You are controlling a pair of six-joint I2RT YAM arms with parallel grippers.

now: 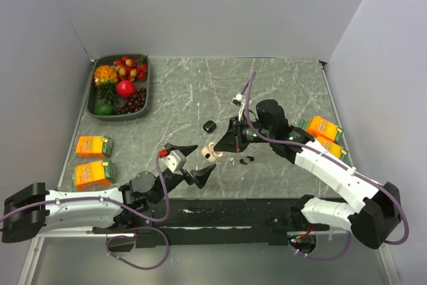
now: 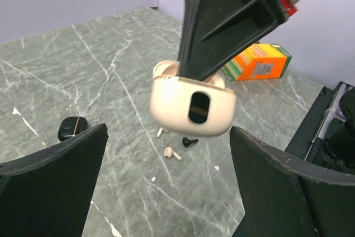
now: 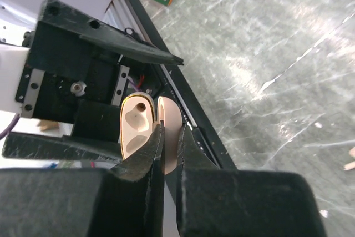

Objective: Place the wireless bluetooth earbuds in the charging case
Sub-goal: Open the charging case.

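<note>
Right gripper [image 3: 170,131] pinches beige case [image 2: 191,106]; left gripper [image 1: 195,160] gapes wide.
The left wrist view, unlike the right's, shows a black earbud [image 2: 189,141] and the charging case [image 2: 72,127] lying on the table [image 2: 111,81].

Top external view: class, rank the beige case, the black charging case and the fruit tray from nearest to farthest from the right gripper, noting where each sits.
1. beige case: clamped in the right gripper itself, mid-table.
2. black charging case: on the table just beyond that gripper, toward the far wall.
3. fruit tray: far-left corner, well away.
</note>
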